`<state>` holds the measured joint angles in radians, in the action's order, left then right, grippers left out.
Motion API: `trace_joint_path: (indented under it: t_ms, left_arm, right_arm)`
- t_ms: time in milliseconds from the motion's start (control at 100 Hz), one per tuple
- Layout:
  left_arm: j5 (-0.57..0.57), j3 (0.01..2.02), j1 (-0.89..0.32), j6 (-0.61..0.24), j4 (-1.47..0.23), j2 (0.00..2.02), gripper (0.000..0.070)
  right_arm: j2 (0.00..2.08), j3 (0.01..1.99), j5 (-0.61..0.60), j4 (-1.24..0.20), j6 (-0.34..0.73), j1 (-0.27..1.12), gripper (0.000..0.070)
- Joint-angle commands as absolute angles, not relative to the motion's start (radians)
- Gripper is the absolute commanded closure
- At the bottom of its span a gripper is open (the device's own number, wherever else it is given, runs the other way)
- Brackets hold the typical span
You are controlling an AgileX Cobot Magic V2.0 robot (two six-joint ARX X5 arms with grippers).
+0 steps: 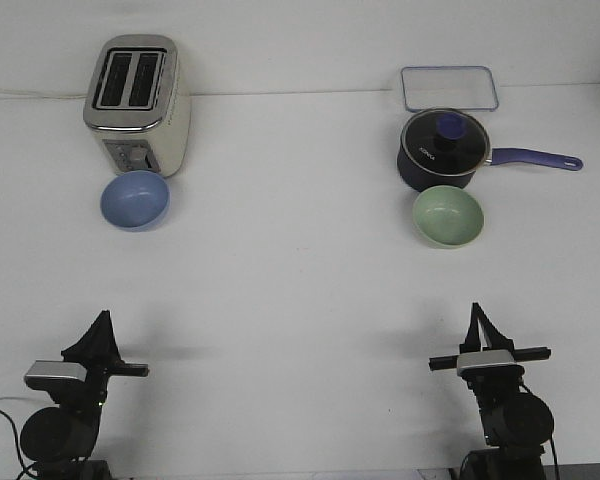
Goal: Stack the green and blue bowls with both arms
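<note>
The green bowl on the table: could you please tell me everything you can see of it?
The green bowl is small, round and smooth, pale mint in colour, with a plain matte look, perhaps plastic or ceramic. It stands upright and looks empty, on the white table on the robot's right side, just in front of the dark lidded saucepan; whether they touch cannot be told. The right gripper is well short of it.

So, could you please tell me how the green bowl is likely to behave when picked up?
The green bowl looks rigid and probably light, being small and thin-walled. Its smooth, matte surface may slip in a pincer. Sitting upright and empty, it seems unlikely to tip.
</note>
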<state>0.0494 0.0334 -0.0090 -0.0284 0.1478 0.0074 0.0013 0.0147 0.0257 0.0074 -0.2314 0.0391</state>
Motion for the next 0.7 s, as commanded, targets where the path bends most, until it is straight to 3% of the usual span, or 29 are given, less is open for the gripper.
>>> trace_joint_path:
  t_ms: [0,240,360,500,690]
  left_arm:
    - [0.045,0.014,-0.008,-0.035,0.158,0.009,0.0685]
    - [0.045,0.014,-0.008,-0.035,0.158,0.009,0.0685]
    - [0.045,0.014,-0.008,-0.035,0.158,0.009,0.0685]
    - [0.045,0.014,-0.008,-0.035,0.158,0.009,0.0685]
    - [0.045,0.014,-0.008,-0.035,0.158,0.009,0.0685]
  right_arm:
    - [0.001,0.013,0.021,0.02,-0.222,0.04,0.07]
    - [0.001,0.013,-0.001,0.062,-0.006,0.04,0.07]
    - [0.001,0.013,0.0,0.073,0.031,0.04,0.07]
    - [0.001,0.015,0.001,0.064,0.223,0.04,0.07]
    - [0.045,0.152,0.055,-0.125,0.364,0.039,0.07]
